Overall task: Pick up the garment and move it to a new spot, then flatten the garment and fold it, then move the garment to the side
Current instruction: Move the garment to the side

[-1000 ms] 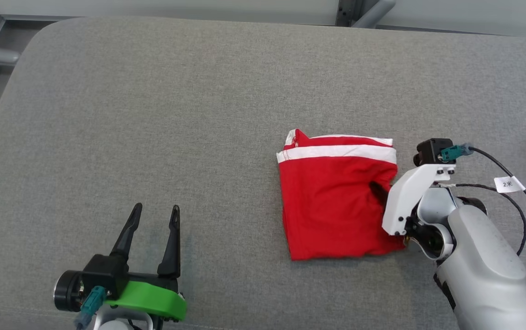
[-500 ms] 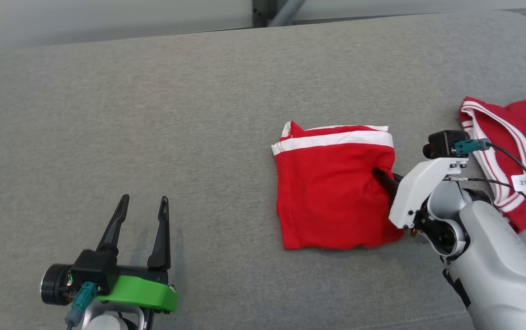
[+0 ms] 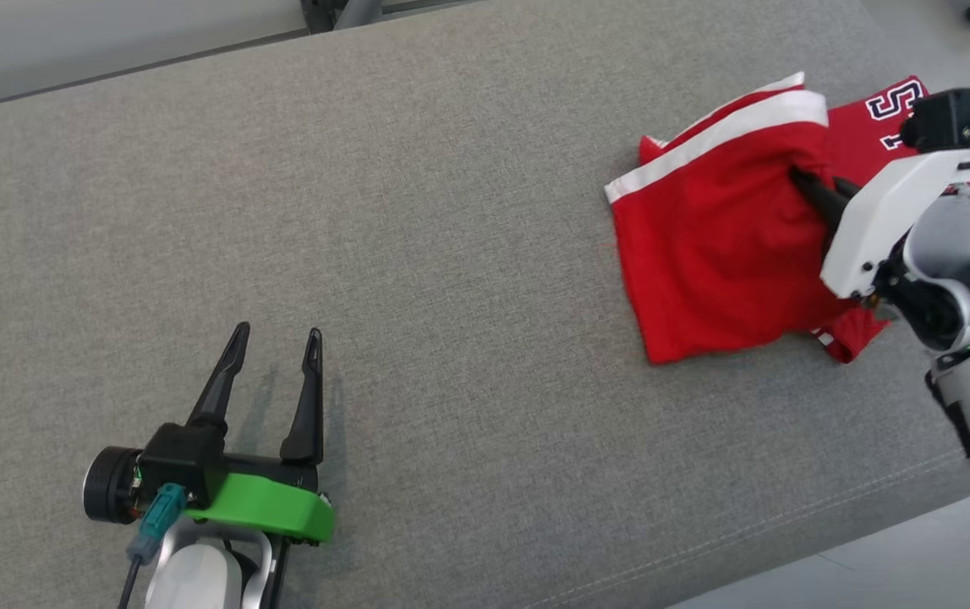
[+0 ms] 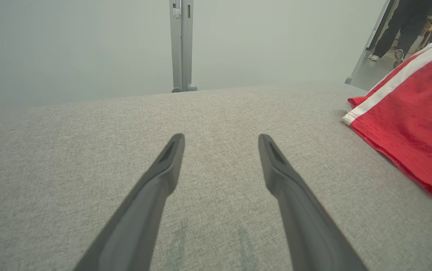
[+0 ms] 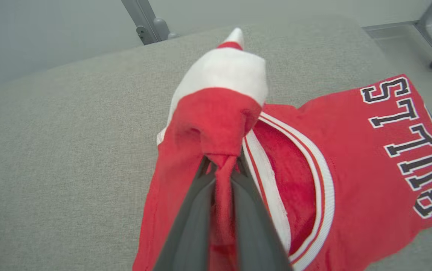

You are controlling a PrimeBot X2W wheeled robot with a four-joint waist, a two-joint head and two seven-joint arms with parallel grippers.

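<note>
A wide surface padded in grey woven fabric (image 3: 417, 211) is seen, and a stitched seam (image 3: 789, 513) is run along its near edge. Toward its right end a folded red garment (image 3: 704, 254) with a white band is held up. Its right side is overlapped onto a red jersey (image 5: 370, 150) with dark lettering, spread at the corner.

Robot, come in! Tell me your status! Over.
Right claw shut on folded red garment. Left claw open, empty. Red jersey partly under garment.
</note>
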